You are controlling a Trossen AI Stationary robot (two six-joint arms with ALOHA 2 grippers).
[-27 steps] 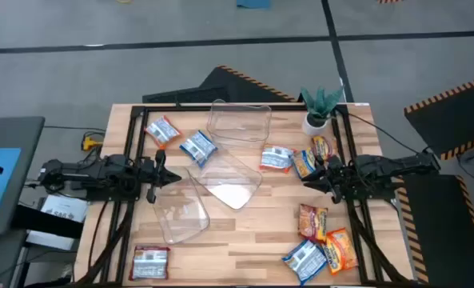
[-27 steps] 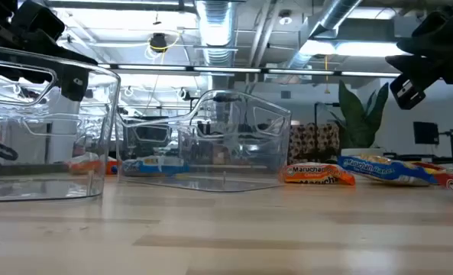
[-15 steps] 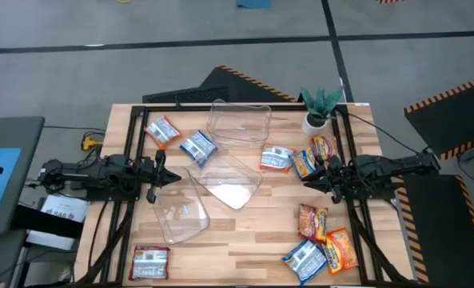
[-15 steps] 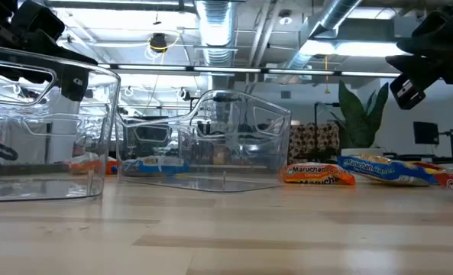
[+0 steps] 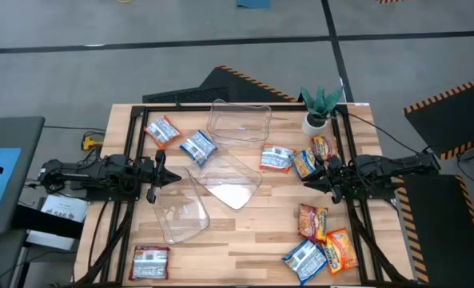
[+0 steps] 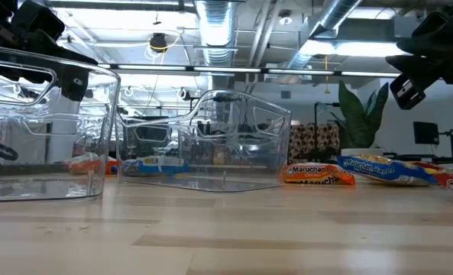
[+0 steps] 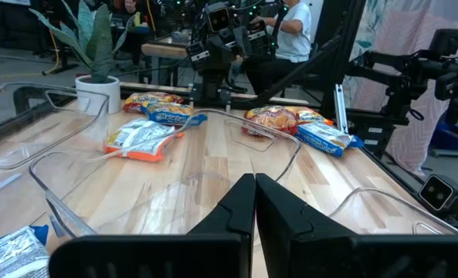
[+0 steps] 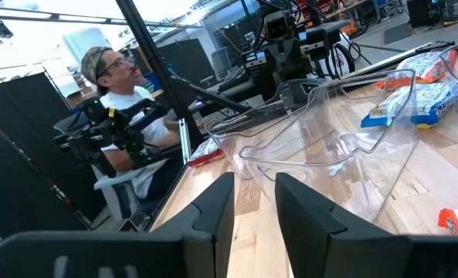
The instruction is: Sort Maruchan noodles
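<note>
Maruchan packets lie flat on the wooden table. On its left side are a red-and-white one (image 5: 163, 130), a blue one (image 5: 197, 146) and a red-and-white one (image 5: 150, 262) by the near edge. On its right side are a red-and-white one (image 5: 276, 158), orange ones (image 5: 304, 164) (image 5: 312, 222) (image 5: 340, 248) and a blue one (image 5: 304, 258). My left gripper (image 5: 169, 177) (image 7: 255, 202) hovers shut at the left, facing a clear bin. My right gripper (image 5: 307, 177) (image 8: 254, 202) hovers at the right, slightly open, beside the orange packet.
Three clear plastic bins stand on the table: one at the far middle (image 5: 238, 122), one in the centre (image 5: 230, 180), one near left (image 5: 181, 210). A potted plant (image 5: 320, 108) stands at the far right corner. A person (image 8: 120, 93) sits beyond the table's left side.
</note>
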